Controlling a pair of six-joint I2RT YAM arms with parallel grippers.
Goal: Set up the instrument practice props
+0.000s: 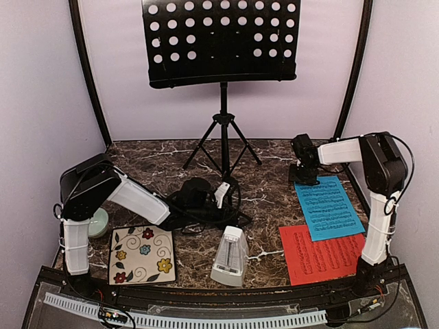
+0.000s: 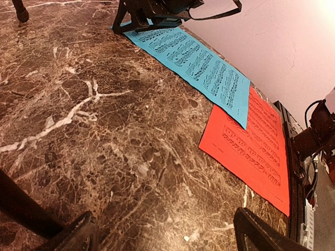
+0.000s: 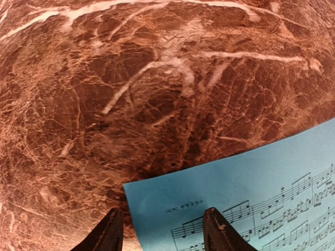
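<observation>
While your right end effector (image 3: 162, 222) hangs low over the far corner of the blue music sheet (image 1: 328, 205), its fingers stand apart, one over the paper and the other over the bare marble surface (image 1: 274, 199), with nothing clamped. The blue sheet lies flat at the right, its near edge overlapping the red music sheet (image 1: 321, 253). Your left end effector (image 2: 162, 238) is spread wide and holds nothing. The white metronome (image 1: 230, 257) stands upright near the front, and the black music stand (image 1: 221, 41) rises at the back.
</observation>
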